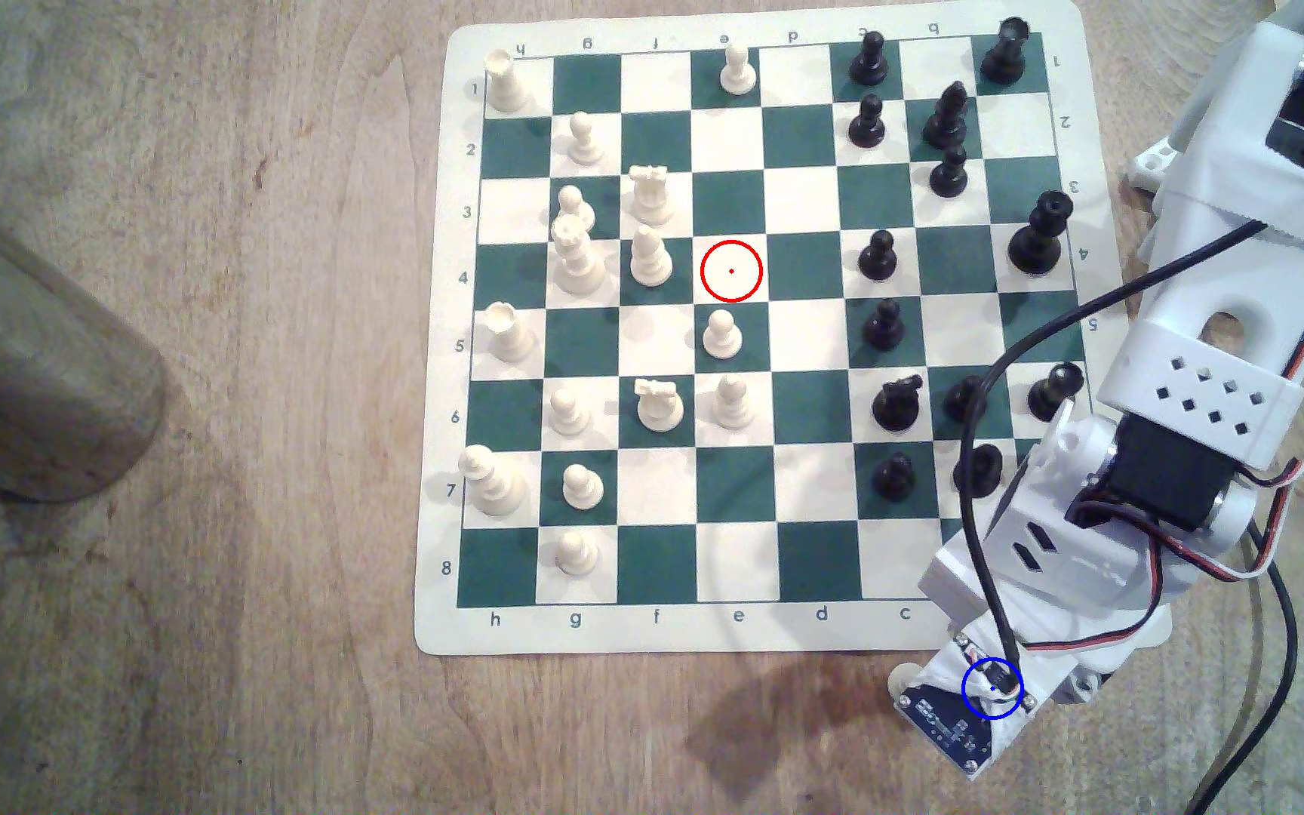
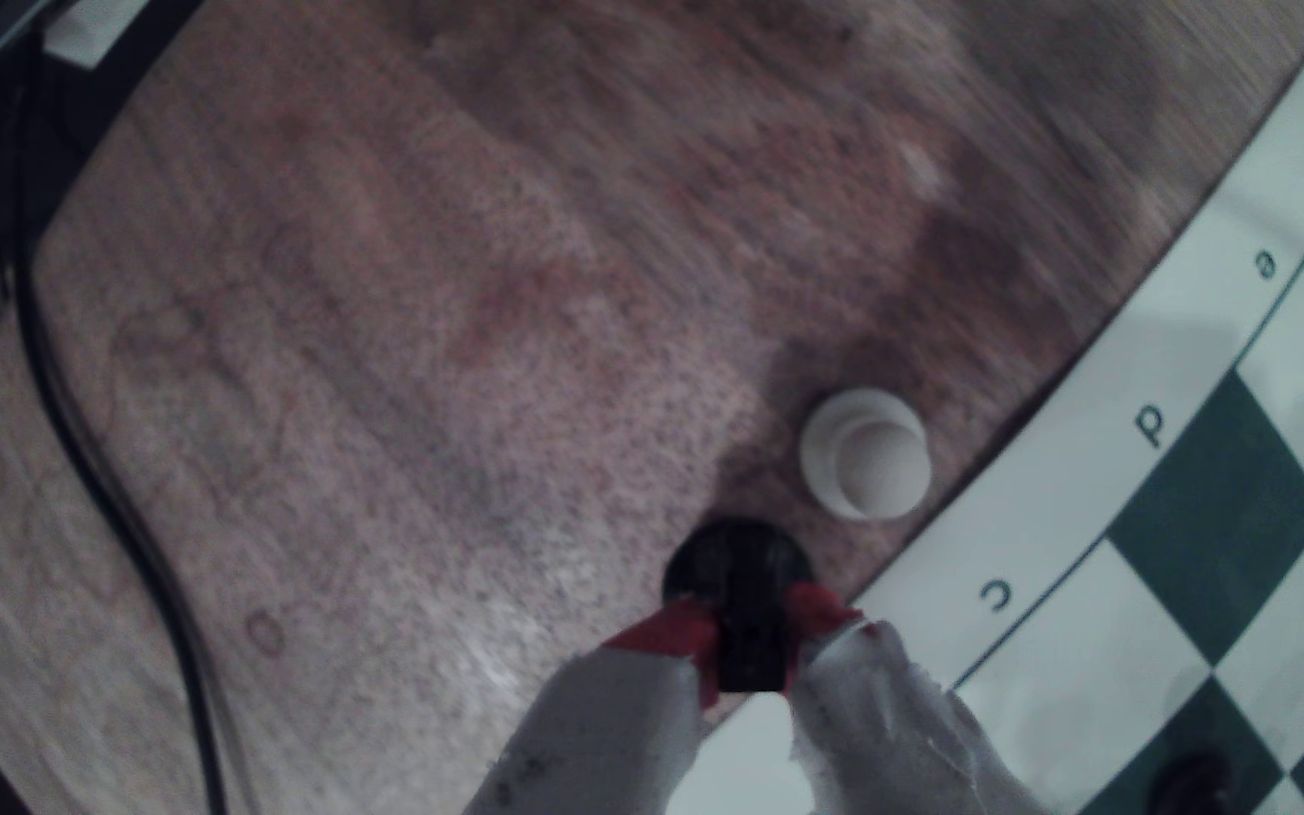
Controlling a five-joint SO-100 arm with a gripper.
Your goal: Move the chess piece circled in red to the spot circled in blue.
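In the wrist view my gripper (image 2: 747, 627) is shut on the black knight-like chess piece (image 2: 735, 560), its red-tipped fingers (image 2: 672, 631) pinching the head from both sides. The piece's round base is over bare wood just off the chess mat's (image 2: 947, 595) edge near the letter c; I cannot tell if it touches the wood. In the exterior view the red ring (image 1: 731, 270) marks an empty white square. The blue ring (image 1: 991, 688) lies over my wrist, off the mat's near right corner, and the wood under it is hidden.
A white pawn (image 2: 864, 458) stands on the wood close beside the held piece. Black pieces, including another knight (image 1: 898, 403), crowd the board's right side under my arm (image 1: 1182, 439). A black cable (image 2: 123, 509) crosses the wood. A large cylinder (image 1: 29, 353) lies far left.
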